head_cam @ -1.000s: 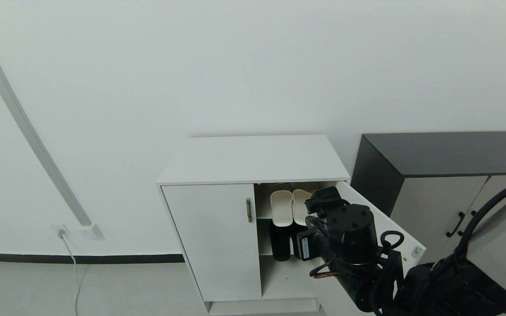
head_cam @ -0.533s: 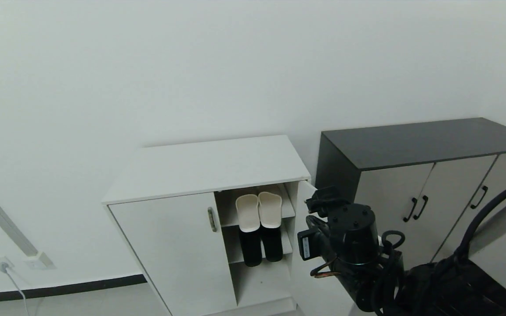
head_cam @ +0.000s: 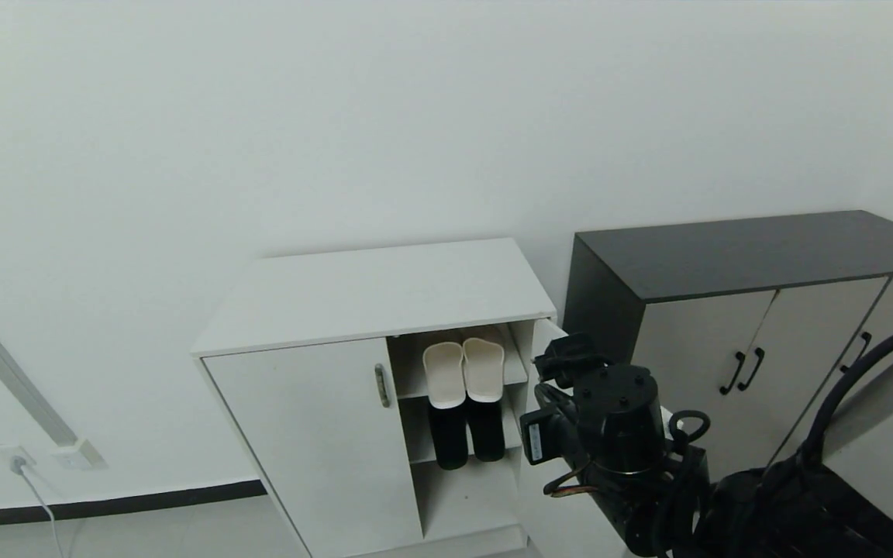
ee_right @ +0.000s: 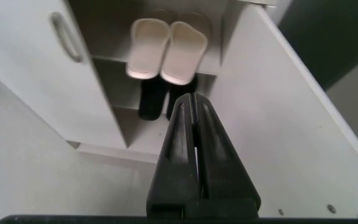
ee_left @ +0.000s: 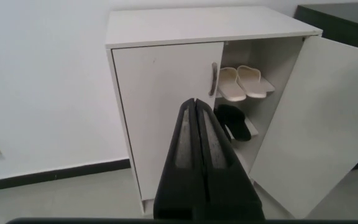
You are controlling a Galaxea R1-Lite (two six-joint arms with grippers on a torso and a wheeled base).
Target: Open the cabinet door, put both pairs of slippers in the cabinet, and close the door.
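The white cabinet (head_cam: 373, 287) stands against the wall, its left door shut and its right door (head_cam: 546, 335) swung open. Inside, a white pair of slippers (head_cam: 463, 372) lies on the upper shelf, with a black pair (head_cam: 466, 434) on the shelf below. My right gripper (head_cam: 563, 363) hangs in front of the open door's inner face, apart from the slippers. In the right wrist view the right gripper (ee_right: 191, 102) is shut and holds nothing, below the white slippers (ee_right: 166, 50) and beside the door (ee_right: 278, 118). My left gripper (ee_left: 196, 106) is shut and holds nothing, facing the shut left door (ee_left: 166, 93).
A dark-topped cabinet (head_cam: 756, 256) with grey doors stands close to the right of the white one. A wall socket with a cable (head_cam: 16, 465) and a slanted conduit (head_cam: 5, 372) sit at lower left. Bare floor lies before the shut door.
The head view has swung right, so the cabinet sits further left and the dark cabinet shows more. The right arm keeps its place in the picture. The slippers have not moved.
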